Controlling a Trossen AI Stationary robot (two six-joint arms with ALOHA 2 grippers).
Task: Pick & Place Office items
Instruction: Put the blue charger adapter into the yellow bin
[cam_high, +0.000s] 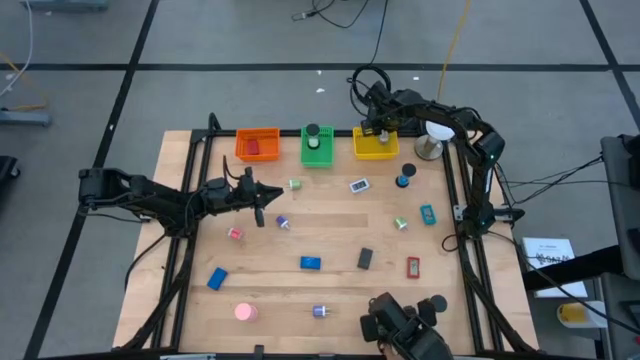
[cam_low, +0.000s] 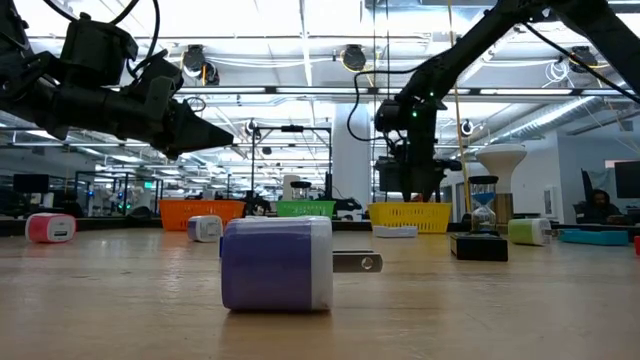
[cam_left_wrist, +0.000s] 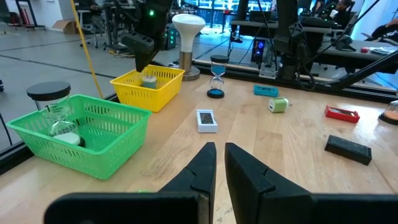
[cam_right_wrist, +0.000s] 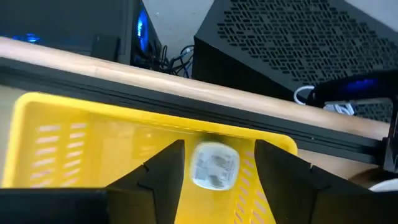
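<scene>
My right gripper (cam_right_wrist: 217, 163) hangs open above the yellow bin (cam_high: 375, 146) at the far edge, fingers slanting down. A small pale grey-white item (cam_right_wrist: 214, 165) lies in that bin under the fingers, with a gap on each side of it; it also shows in the bin (cam_left_wrist: 148, 79) in the left wrist view. My left gripper (cam_left_wrist: 219, 158) is shut on nothing, level above the table's left half (cam_high: 262, 208). Several office items lie scattered on the table, among them a white block (cam_high: 359, 185), a black block (cam_high: 365, 258), a blue block (cam_high: 311, 263) and a purple plug (cam_low: 278, 262).
An orange bin (cam_high: 257, 144) and a green bin (cam_high: 317, 145) holding a black-lidded hourglass stand left of the yellow one. A white-domed stand (cam_high: 433, 140) and a blue hourglass (cam_high: 404, 178) are close to my right arm. Another dark device (cam_high: 405, 325) sits at the near edge.
</scene>
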